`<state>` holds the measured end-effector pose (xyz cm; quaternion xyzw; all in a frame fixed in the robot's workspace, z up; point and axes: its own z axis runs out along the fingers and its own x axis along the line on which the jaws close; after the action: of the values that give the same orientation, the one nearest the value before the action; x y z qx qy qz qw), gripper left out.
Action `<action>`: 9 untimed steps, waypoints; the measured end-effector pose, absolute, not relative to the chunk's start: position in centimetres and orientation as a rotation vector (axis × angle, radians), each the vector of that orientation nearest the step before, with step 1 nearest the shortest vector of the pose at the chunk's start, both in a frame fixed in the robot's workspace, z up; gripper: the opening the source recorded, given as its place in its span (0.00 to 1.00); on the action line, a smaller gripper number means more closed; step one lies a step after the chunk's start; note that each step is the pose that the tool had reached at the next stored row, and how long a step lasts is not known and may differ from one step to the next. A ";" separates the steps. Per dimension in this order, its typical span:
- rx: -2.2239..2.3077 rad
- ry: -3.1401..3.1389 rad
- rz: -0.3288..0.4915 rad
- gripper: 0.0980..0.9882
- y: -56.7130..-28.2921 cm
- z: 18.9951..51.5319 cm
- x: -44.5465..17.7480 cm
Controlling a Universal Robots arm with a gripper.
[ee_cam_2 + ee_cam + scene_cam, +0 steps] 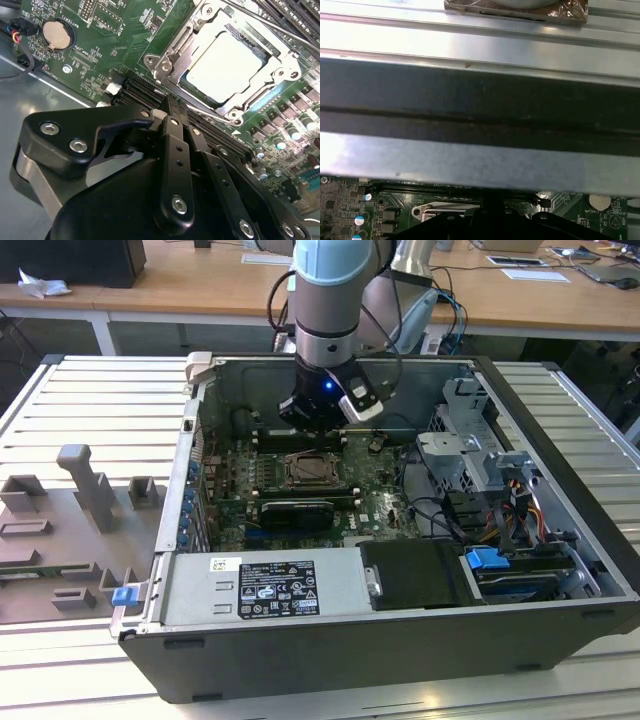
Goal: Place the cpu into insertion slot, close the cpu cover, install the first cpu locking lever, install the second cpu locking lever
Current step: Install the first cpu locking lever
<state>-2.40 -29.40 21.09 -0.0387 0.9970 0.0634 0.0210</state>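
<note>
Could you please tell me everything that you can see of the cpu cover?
The cpu cover is a thin square frame of silver-grey metal with a large square window. In the second wrist view it lies down flat around the pale cpu, whose top shows through the window. Green circuit board surrounds it. The gripper hangs beside it and does not touch it.

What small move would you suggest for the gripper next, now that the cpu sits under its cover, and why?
Probably ease the shut gripper down onto the thin lever rod beside its tips. The cpu lies seated and the cpu cover looks flat over it. Whether that rod is already latched cannot be told.
</note>
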 end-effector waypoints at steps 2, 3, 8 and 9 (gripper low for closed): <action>-0.120 3.091 0.194 0.01 -29.4 20.9 -2.4; -0.119 3.091 0.193 0.01 -29.4 20.9 -2.4; -0.120 3.092 0.187 0.01 -29.4 20.7 -2.3; -0.120 3.092 0.185 0.01 -29.4 20.6 -2.3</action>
<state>-2.29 -29.40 20.62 -0.0387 0.9973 0.0596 0.0209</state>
